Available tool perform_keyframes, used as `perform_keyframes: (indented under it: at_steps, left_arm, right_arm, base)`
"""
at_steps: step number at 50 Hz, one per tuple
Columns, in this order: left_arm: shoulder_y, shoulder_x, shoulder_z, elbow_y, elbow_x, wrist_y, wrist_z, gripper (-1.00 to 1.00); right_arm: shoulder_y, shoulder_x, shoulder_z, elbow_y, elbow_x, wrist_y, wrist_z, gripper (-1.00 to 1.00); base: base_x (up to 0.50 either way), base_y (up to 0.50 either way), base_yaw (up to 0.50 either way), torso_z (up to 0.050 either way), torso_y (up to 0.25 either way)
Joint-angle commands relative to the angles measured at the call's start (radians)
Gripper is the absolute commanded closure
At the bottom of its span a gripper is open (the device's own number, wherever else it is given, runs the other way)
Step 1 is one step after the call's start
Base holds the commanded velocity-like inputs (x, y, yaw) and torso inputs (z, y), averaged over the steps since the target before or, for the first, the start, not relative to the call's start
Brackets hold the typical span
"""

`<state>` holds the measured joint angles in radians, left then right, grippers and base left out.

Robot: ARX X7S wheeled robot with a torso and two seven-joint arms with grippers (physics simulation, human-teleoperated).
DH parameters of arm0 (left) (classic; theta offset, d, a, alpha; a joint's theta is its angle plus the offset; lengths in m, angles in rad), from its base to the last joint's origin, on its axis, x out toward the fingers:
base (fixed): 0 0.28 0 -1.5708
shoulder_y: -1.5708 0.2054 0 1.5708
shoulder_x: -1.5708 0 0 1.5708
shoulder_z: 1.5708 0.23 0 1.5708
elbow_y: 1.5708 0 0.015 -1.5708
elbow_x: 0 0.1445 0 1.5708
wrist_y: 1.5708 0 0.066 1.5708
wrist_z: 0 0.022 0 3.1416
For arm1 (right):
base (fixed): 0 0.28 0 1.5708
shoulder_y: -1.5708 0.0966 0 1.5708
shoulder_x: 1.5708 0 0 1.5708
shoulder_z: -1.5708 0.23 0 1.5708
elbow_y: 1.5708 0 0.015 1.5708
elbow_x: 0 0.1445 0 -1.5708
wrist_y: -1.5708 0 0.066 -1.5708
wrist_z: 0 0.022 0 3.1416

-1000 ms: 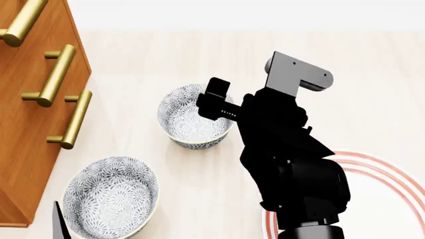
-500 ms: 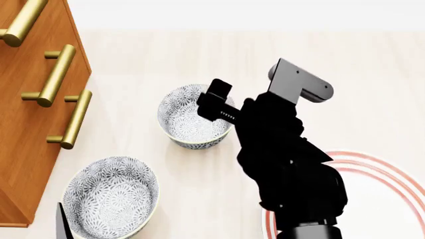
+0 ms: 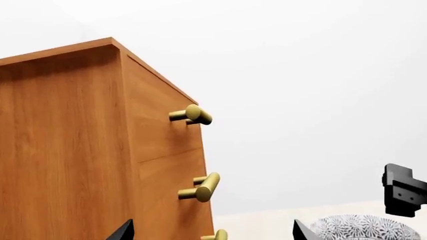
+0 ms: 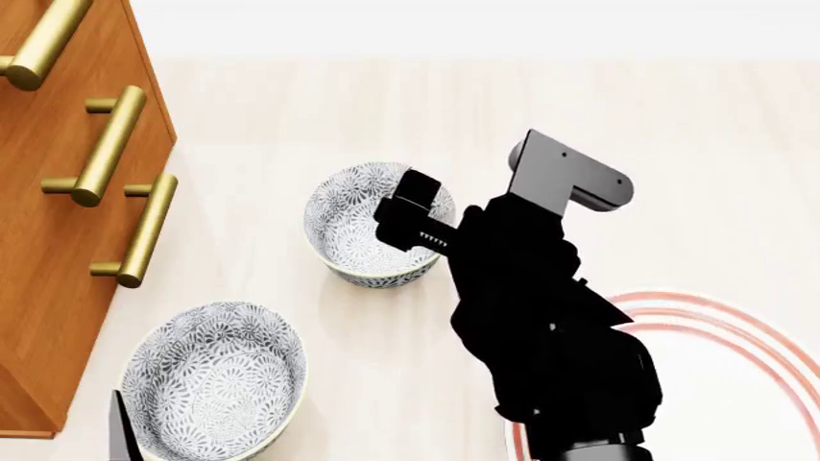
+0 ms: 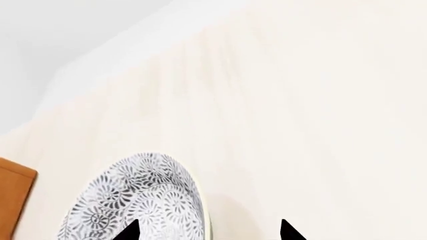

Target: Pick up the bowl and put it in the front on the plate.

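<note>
Bowl (image 4: 365,226) in question sits upright on the pale table (image 4: 321,106), mouth up, round so with no long axis, a little left of the head view's centre. The right pincer (image 4: 413,213) hangs over its rim at about 3 o'clock; its black fingertips overlap the bowl's inside, but whether they touch cannot be told. In the right wrist view two black tips show at the frame's edge, spread apart, one over the bowl (image 5: 143,200) and one over bare table beyond its rim, so the pincer stands open, straddling the wall, with nothing gripped. A second bowl (image 4: 215,389) lies at 7 o'clock from the first, near the wooden cabinet (image 4: 52,250) with brass handles (image 4: 109,144). The plate (image 4: 731,331) at 4 o'clock is partly hidden behind the black right arm and cut off by the frame, much of its white surface and red rings showing. The left wrist view alone gives the cabinet's side face (image 3: 60,150), plus a bowl (image 3: 363,227) and the right pincer (image 3: 402,192) far off. The left pincer (image 3: 210,232) shows only as two dark tips set well apart, empty and open; the head view catches just a dark sliver at its bottom edge.
</note>
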<state>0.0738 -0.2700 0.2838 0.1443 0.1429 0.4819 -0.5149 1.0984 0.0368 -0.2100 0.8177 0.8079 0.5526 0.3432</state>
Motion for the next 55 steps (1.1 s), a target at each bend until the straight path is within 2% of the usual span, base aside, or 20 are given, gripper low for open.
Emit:
perform_keyframes:
  at_steps: [1,55]
  left_arm:
    - [-0.002,0.005,-0.008,0.003,-0.002,-0.009,0.007,-1.0]
    - [-0.007,-0.013,0.019,-0.01,-0.015,-0.008,-0.006,-1.0]
  right_arm:
    - [-0.01,-0.004,-0.028,-0.005,-0.004,-0.013,-0.011,-1.0]
    - [-0.014,-0.011,-0.159,0.035,0.043,-0.07,-0.015,-1.0]
  base:
    - [0.0,0.0,0.0,0.0,0.0]
    - [0.0,0.0,0.0,0.0,0.0]
